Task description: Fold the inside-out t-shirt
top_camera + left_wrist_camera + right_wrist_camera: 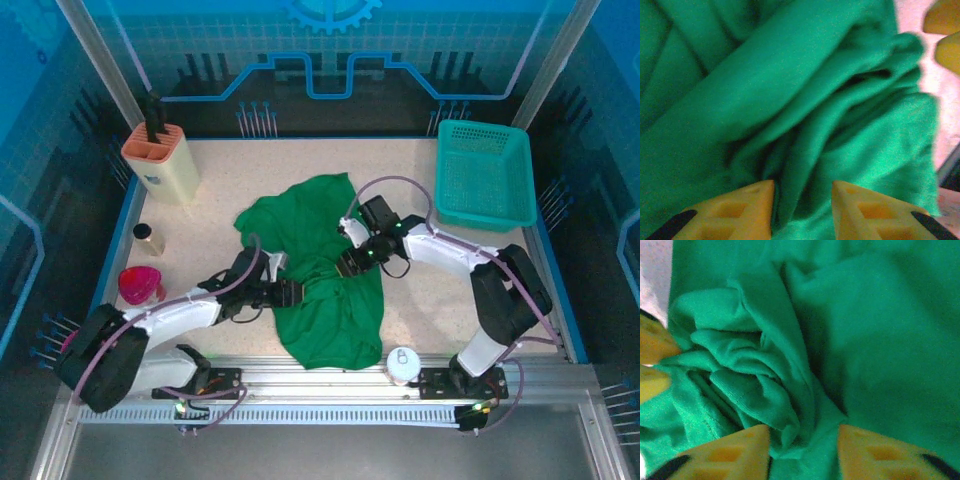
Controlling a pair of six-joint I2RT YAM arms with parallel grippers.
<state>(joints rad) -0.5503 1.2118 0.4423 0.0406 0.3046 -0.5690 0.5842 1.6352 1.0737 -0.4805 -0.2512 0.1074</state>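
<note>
Straddling t-shirt (330,305), both grippers (802,186) (804,430) seemingly ajar

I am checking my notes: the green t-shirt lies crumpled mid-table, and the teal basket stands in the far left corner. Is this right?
Not quite. The top external view shows the teal basket in the far right corner; the green t-shirt does lie crumpled mid-table.
</note>
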